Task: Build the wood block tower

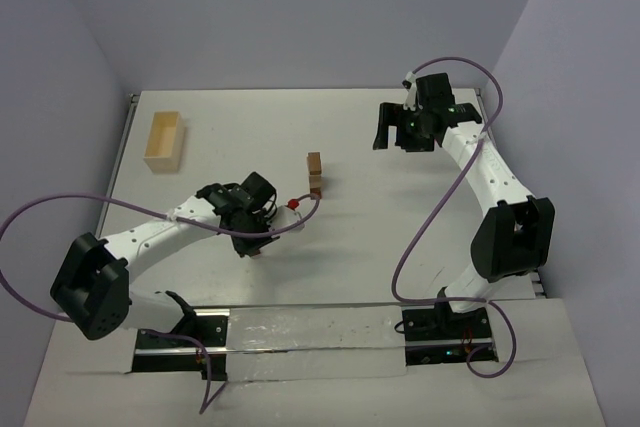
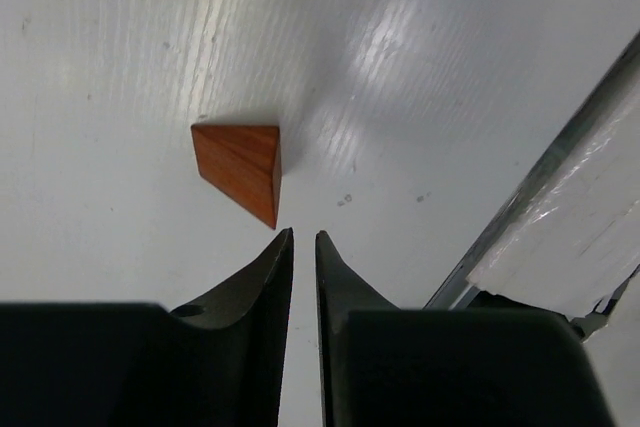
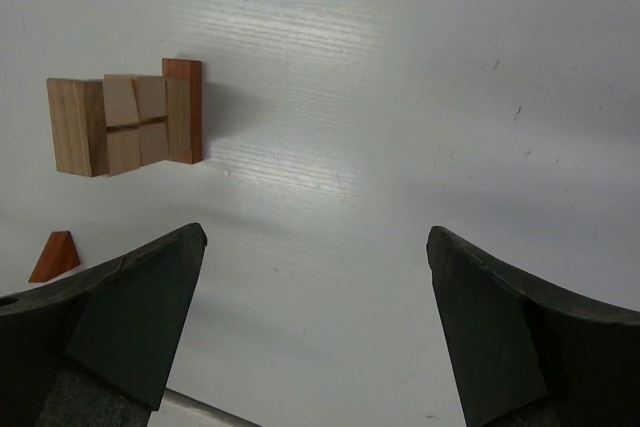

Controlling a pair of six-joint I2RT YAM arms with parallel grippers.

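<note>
**Strip** (image 1: 310, 332): shiny band along the near edge of the table (image 1: 380, 247), running between the two arm bases.

**Left claw** (image 2: 303, 237): low over the table, left of centre, pointing down. The jaws are almost together, with only a thin slit between them, and they hold nothing.

**Wedge** (image 2: 240, 169): one reddish-brown triangular block lying on the table. It sits just beyond the left claw's tips, a little to their left in the wrist view. It is clear of both fingers and not gripped.

**Tower** (image 1: 315, 175): narrow stack, one block wide, standing upright near the table's centre. It is beyond and to the right of the left claw, well apart from the wedge. The right wrist view shows a reddish-brown slab at the table end, tan pieces above it and a tan block on top. Neither claw touches it.

**Right claw** (image 3: 315, 237): at the far right of the table, facing the tower. The jaws are spread wide and hold nothing.

**Box** (image 1: 165, 140): pale wood, open-topped, at the far left of the table, well apart from the blocks and both claws.
</note>
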